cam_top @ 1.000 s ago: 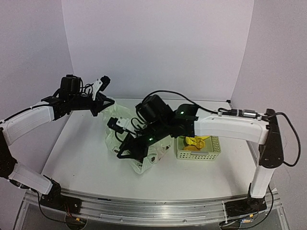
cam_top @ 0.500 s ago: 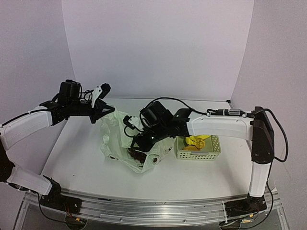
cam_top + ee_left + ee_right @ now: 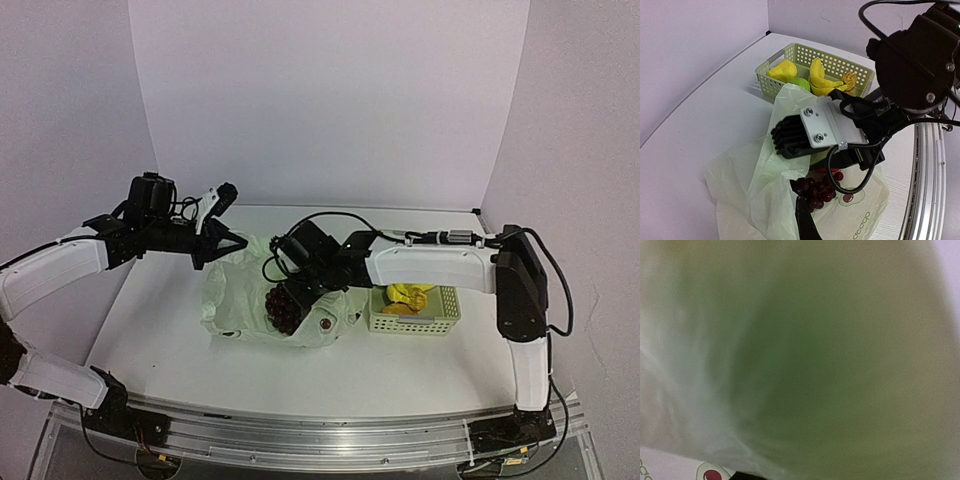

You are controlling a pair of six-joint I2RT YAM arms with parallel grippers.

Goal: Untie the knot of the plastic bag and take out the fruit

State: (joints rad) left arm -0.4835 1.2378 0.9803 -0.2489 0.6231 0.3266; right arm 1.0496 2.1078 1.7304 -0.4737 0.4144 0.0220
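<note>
Your right pincer [image 3: 288,298] has dipped into the plastic bag [image 3: 232,300], left of the basket [image 3: 445,322], to the grapes [image 3: 281,310]; its grip is hidden. Your left pincer [image 3: 225,240] pinches the bag open, so extraction can start.

Even light, faint shadows, plastic bag [image 3: 805,355] blurred at right wrist

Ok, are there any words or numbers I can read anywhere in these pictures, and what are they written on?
"accap", or something close: small tilted green letters on the plastic bag, beside a little red fruit picture. They are too blurry to be sure.
Right wrist view: a cut-off scrap of print on the bag, unreadable.
Nothing else has writing that can be read.
</note>
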